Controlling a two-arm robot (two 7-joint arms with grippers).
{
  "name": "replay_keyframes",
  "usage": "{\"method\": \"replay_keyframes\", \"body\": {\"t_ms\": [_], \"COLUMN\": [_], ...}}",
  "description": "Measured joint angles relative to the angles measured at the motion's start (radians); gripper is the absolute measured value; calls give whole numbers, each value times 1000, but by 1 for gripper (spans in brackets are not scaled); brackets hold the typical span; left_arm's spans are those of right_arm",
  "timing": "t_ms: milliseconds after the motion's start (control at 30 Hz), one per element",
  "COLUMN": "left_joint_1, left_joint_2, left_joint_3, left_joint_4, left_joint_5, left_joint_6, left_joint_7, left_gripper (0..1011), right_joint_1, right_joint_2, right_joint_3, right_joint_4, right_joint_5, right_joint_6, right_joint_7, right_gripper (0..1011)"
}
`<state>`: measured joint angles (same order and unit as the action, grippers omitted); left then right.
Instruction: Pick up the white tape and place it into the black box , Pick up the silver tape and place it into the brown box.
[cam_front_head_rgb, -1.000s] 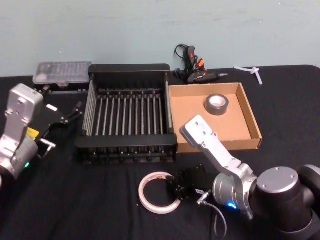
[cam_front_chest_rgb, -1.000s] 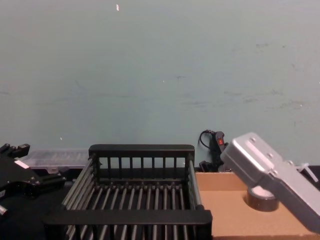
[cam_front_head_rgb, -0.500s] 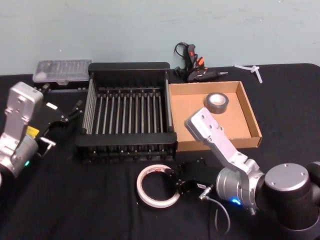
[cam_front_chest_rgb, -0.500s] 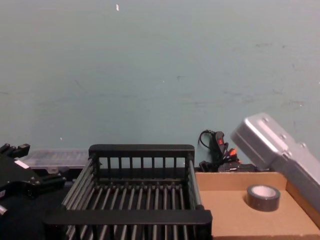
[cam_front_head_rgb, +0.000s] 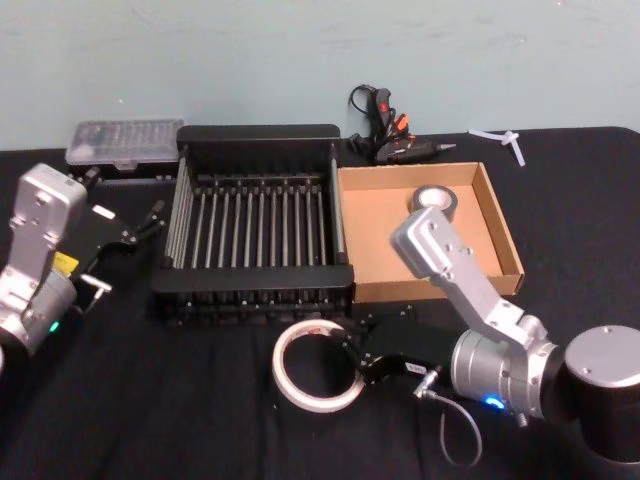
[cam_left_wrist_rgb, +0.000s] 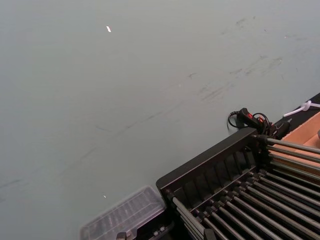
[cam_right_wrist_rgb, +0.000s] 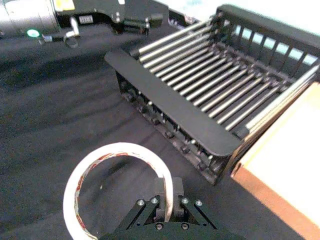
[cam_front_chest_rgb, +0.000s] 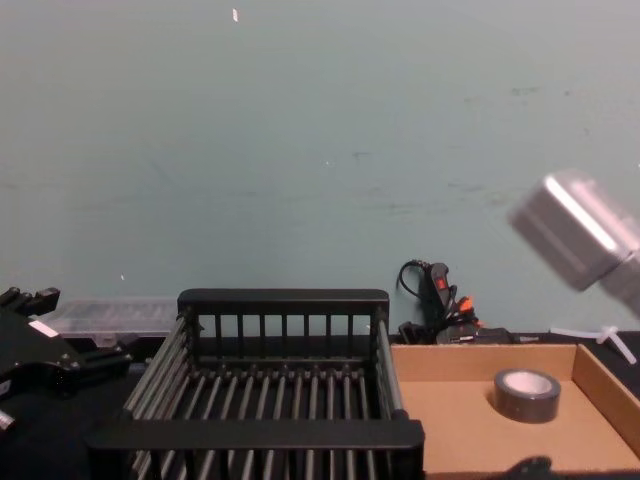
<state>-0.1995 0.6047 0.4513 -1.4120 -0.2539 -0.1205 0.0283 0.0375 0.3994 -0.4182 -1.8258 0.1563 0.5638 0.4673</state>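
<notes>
Pinching the white tape (cam_right_wrist_rgb: 102, 176) across its rim at three o'clock, the right gripper (cam_right_wrist_rgb: 168, 200) is clamping a light, stiff, thin-walled ring, probably easily carried.

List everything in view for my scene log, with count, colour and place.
white tape: 1, white with red print, held above the black cloth before the crate
black box: 1, black slatted crate, table centre
brown box: 1, tan cardboard, right of the crate
silver tape: 1, silver-grey, inside the brown box
parts case: 1, clear, behind the crate's left corner
glue gun: 1, black and orange, behind the boxes
right gripper: shut on the white tape's rim
left gripper: black, left of the crate
</notes>
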Motion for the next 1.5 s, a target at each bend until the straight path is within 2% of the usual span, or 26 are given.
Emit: {"method": "replay_keyframes", "body": {"t_ms": [333, 533, 733, 933, 1133, 1400, 1500], "left_joint_1": [0, 0, 0, 0, 0, 0, 0], "left_joint_2": [0, 0, 0, 0, 0, 0, 0], "left_joint_3": [0, 0, 0, 0, 0, 0, 0], "left_joint_4": [0, 0, 0, 0, 0, 0, 0], "left_joint_5": [0, 0, 0, 0, 0, 0, 0], "left_joint_6": [0, 0, 0, 0, 0, 0, 0], "left_joint_7": [0, 0, 0, 0, 0, 0, 0], "left_gripper": [1001, 1001, 1001, 1001, 1001, 1001, 1001], "right_joint_1": [-15, 2, 52, 119, 199, 304, 354], "right_joint_2": [35, 32, 16, -11, -54, -126, -164], "right_joint_3": [37, 52, 54, 38, 12, -22, -34], "right_joint_4": [-46, -48, -14, 51, 143, 296, 382], "right_joint_5": [46, 62, 63, 44, 10, -51, -79], "right_joint_6": [-88, -128, -169, -205, -240, -297, -328], "right_joint_7": [3, -10, -42, -82, -116, -146, -158], "right_gripper": [98, 98, 98, 98, 98, 97, 97]}}
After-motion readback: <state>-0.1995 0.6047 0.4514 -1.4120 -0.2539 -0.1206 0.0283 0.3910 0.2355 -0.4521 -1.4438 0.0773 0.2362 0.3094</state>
